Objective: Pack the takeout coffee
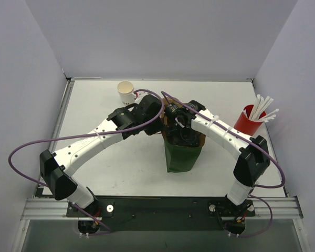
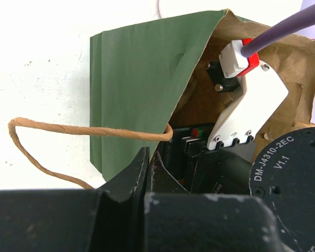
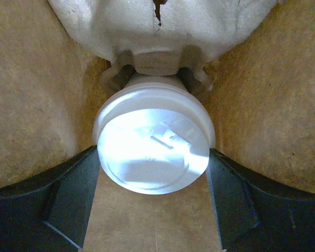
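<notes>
Two cups in view. One lidded cup (image 3: 153, 152) sits inside the bag (image 2: 131, 79), base seated in a socket of the carrier (image 3: 157, 26). Right gripper (image 3: 153, 168) clamps it, fingers (image 3: 73, 189) touching the lid rim on both sides. The second cup (image 1: 126, 90), open-topped and tan inside, stands upright near the far edge of the table (image 1: 89, 105), well apart from the bag. Left gripper (image 2: 148, 157) is closed, pinching the bag's rim just beside the handle (image 2: 68, 130); the bag mouth stands open. Straw cup (image 1: 247, 122) stands at table right.
</notes>
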Available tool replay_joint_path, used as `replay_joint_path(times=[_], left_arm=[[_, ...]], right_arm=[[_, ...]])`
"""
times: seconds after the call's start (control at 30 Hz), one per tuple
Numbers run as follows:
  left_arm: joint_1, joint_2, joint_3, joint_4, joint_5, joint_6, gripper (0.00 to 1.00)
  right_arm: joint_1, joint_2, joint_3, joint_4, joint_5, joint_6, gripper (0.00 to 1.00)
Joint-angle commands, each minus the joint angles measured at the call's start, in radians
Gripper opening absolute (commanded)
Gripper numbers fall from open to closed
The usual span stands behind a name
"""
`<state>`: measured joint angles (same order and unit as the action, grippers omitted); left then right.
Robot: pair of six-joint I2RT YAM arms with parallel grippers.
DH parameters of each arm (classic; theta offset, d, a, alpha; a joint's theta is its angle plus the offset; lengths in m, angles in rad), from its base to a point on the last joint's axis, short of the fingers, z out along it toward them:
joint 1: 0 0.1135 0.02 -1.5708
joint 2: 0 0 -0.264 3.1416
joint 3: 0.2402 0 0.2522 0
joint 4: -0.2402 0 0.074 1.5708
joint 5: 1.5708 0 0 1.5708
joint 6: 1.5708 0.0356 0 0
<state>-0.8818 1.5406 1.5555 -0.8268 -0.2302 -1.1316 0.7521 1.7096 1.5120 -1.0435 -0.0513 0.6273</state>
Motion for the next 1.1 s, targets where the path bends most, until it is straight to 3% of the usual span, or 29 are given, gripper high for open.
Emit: replay_joint_path(times=[0.0, 1.07], left_arm=[[0.006, -0.045, 0.012, 0.052, 0.008, -0.023, 0.00], [0.014, -0.063, -0.002, 0.058, 0.026, -0.011, 0.00]], right_arm=[[0.000, 0.044, -0.056, -0.001, 0.002, 0.012, 0.41], [0.000, 0.062, -0.116, 0.048, 0.005, 0.015, 0.41]])
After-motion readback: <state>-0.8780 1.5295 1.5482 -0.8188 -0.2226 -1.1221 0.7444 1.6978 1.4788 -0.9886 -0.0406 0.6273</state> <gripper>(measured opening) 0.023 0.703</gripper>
